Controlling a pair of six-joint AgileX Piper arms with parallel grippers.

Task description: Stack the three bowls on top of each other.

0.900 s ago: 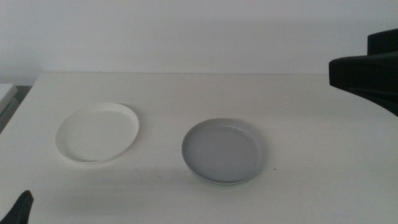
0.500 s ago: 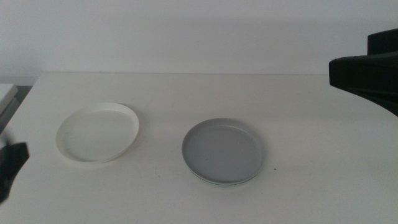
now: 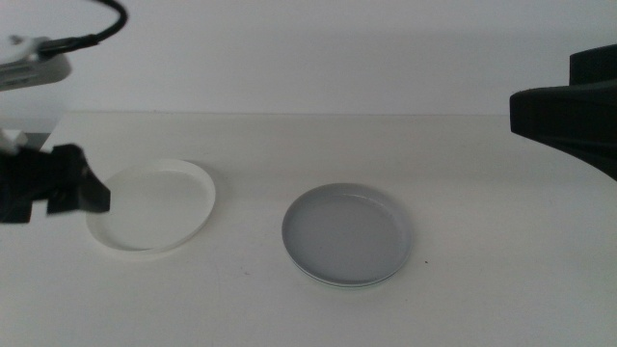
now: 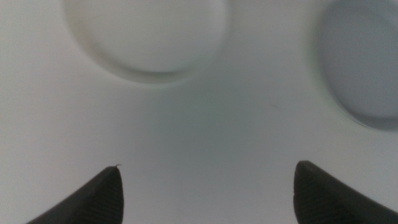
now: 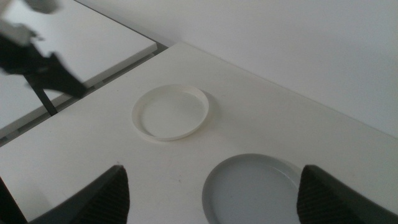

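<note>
You have the white bowl lying upright and empty on the bench, alone toward the left. Well apart to its right, the grey bowl sits nested on the pale green bowl, of which you see only a thin rim beneath its near edge.

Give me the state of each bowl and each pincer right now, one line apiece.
White bowl: upright, alone on the table, not stacked.
Grey bowl: upright, sitting on top of the pale green bowl.
Pale green bowl: under the grey one, only a rim sliver showing.
Left pincer: open, empty, in the air well above the table.
Right pincer: open, empty, raised off to the right.
</note>
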